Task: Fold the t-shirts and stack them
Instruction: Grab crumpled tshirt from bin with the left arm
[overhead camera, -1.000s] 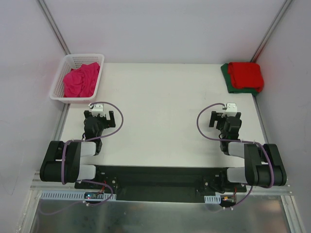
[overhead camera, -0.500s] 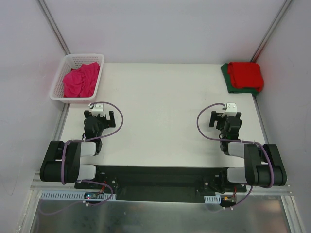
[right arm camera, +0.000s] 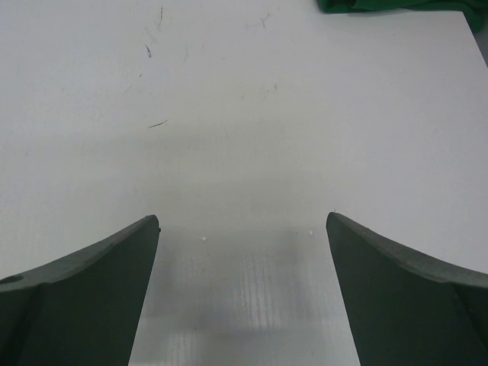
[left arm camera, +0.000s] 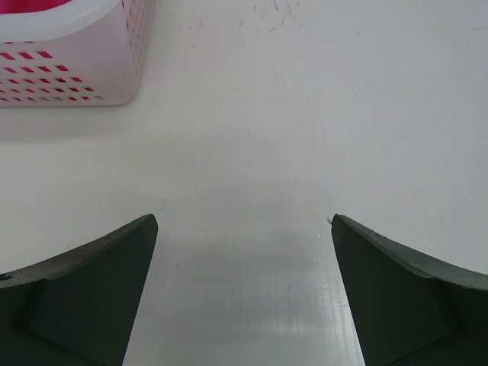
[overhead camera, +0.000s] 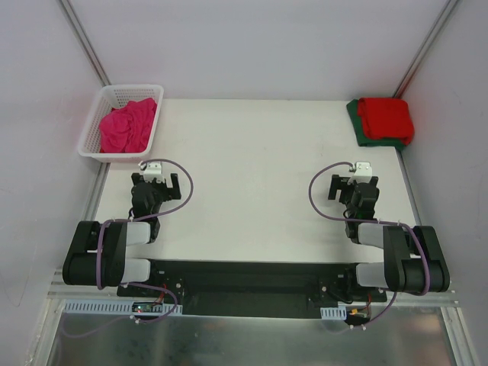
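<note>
Where the white table (overhead camera: 252, 152) reaches its far left corner, item one: a white lattice basket (overhead camera: 90, 145), set slightly askew.

Contents of the basket: one magenta-pink t-shirt (overhead camera: 126, 127), crumpled and unfolded, filling most of the inside. In the left wrist view its colour shows through the holes of the basket wall (left arm camera: 69, 76) at the upper left.

Item two: left gripper (overhead camera: 156, 184), near the table's left side, on the near side of the basket and apart from it. Jaws spread wide, holding nothing. In the left wrist view its dark fingers (left arm camera: 84, 297) stand far apart with only bare table between them. A purple cable (overhead camera: 187, 194) loops at the wrist.

Item three: right gripper (overhead camera: 353, 187), near the table's right side, roughly level with the left one and well apart from it. Jaws likewise spread wide and empty; in the right wrist view bare table with a few faint scuffs lies between its fingers (right arm camera: 84, 297).

Item four, far right corner: one red t-shirt (overhead camera: 386, 118), folded to a neat rectangle, lying on top of one dark green t-shirt (overhead camera: 354, 122), also folded. The green edge shows along the left and near sides of the red one. Both are well apart from the right gripper.
</note>
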`<action>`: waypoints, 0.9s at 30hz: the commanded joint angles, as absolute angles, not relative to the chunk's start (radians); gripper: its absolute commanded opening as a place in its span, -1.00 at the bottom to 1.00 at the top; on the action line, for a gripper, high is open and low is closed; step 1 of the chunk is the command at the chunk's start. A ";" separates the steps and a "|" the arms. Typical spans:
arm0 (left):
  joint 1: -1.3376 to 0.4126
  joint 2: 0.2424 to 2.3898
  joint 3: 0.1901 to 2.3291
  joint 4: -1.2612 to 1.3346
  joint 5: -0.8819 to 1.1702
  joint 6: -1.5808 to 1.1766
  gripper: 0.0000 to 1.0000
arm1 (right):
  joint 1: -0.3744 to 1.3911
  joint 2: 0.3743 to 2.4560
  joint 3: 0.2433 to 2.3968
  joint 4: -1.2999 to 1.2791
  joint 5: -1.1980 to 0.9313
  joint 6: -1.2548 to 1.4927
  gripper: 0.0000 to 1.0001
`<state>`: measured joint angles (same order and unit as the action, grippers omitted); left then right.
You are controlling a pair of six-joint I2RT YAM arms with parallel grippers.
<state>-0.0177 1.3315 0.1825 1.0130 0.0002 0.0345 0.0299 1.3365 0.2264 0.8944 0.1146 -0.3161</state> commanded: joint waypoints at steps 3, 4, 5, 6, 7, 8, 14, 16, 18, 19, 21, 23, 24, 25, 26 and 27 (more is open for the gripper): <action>-0.006 1.295 0.209 1.023 -0.037 0.002 0.98 | 0.034 1.333 0.252 0.950 0.104 -0.319 0.92; -0.006 1.266 0.213 0.985 -0.031 0.003 0.99 | 0.034 1.332 0.252 0.950 0.103 -0.319 0.92; -0.006 1.215 0.212 0.939 -0.055 0.002 0.99 | 0.034 1.330 0.252 0.950 0.104 -0.319 0.92; -0.006 1.192 0.201 0.936 -0.072 0.003 0.99 | 0.034 1.331 0.252 0.950 0.104 -0.319 0.92; -0.006 1.149 0.190 0.934 -0.089 0.002 0.99 | 0.034 1.331 0.253 0.950 0.103 -0.319 0.92; -0.006 1.129 0.175 0.925 -0.124 -0.035 0.99 | 0.034 1.331 0.252 0.950 0.104 -0.319 0.92; -0.008 0.997 0.230 0.704 -0.141 -0.161 0.99 | 0.034 1.330 0.252 0.950 0.103 -0.321 0.92; -0.008 0.961 0.233 0.700 -0.138 -0.201 0.99 | 0.034 1.330 0.252 0.950 0.104 -0.319 0.92; -0.006 0.939 0.256 0.664 -0.150 -0.221 0.99 | 0.034 1.330 0.252 0.950 0.104 -0.319 0.92; -0.006 0.924 0.300 0.593 -0.150 -0.233 0.99 | 0.034 1.330 0.252 0.950 0.104 -0.319 0.92; -0.008 0.920 0.363 0.510 -0.132 -0.233 0.99 | 0.034 1.330 0.252 0.950 0.104 -0.319 0.92; -0.008 0.936 0.481 0.392 -0.123 -0.232 0.99 | 0.034 1.330 0.252 0.950 0.103 -0.321 0.92; -0.008 0.960 0.527 0.350 -0.121 -0.230 0.99 | 0.034 1.330 0.252 0.950 0.103 -0.319 0.92; -0.008 0.975 0.622 0.260 -0.135 -0.235 0.99 | 0.034 1.330 0.252 0.950 0.103 -0.321 0.92; -0.008 0.992 0.665 0.236 -0.141 -0.235 0.99 | 0.034 1.330 0.252 0.950 0.103 -0.321 0.92; -0.006 1.026 0.705 0.218 -0.141 -0.221 0.99 | 0.034 1.330 0.252 0.950 0.104 -0.319 0.92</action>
